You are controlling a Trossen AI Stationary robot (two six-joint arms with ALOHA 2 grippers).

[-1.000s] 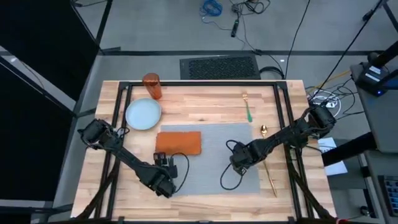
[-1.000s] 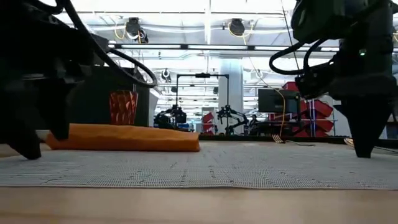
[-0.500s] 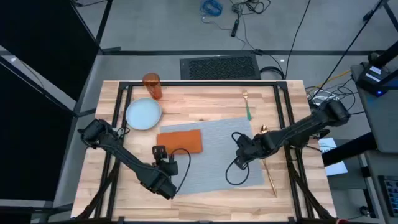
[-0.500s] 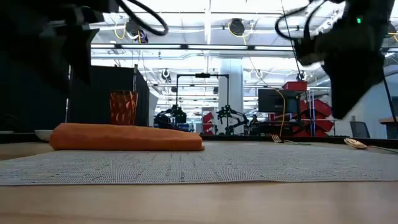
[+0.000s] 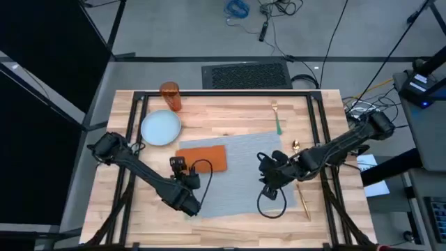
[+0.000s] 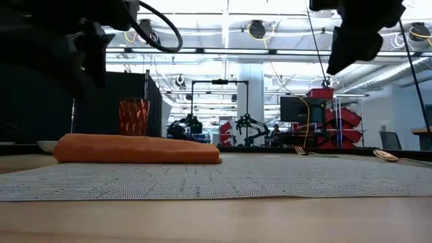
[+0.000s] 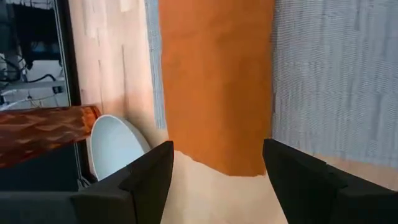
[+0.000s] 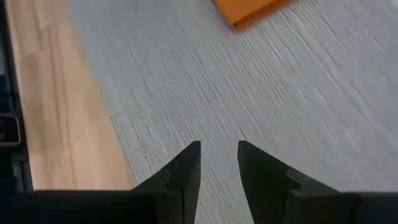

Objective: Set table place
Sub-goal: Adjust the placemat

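The grey placemat (image 5: 240,178) lies slightly askew on the table (image 5: 230,111). An orange napkin (image 5: 202,158) lies flat on its far left part, one end (image 7: 217,165) reaching past the mat's edge onto the wood. My left gripper (image 5: 178,166) hovers open above the napkin (image 7: 214,81), fingers wide apart. My right gripper (image 5: 267,169) hangs above the mat's right half (image 8: 249,81), open by a narrow gap, nothing between its fingers. The pale-blue plate (image 5: 161,128) and orange tumbler (image 5: 170,96) stand far left.
A green-handled fork (image 5: 277,118) lies near the far edge. A gold spoon (image 5: 295,146) with a long handle lies just beyond the mat's right edge. Black frame rails (image 5: 132,139) run along the table's sides. Bare wood shows along the near edge (image 6: 216,219).
Both grippers have risen from the placemat and now hang clear above it; the left one has also gone a little toward the far edge. The mat has turned slightly, its right side swung toward the far edge, with the napkin riding on it.
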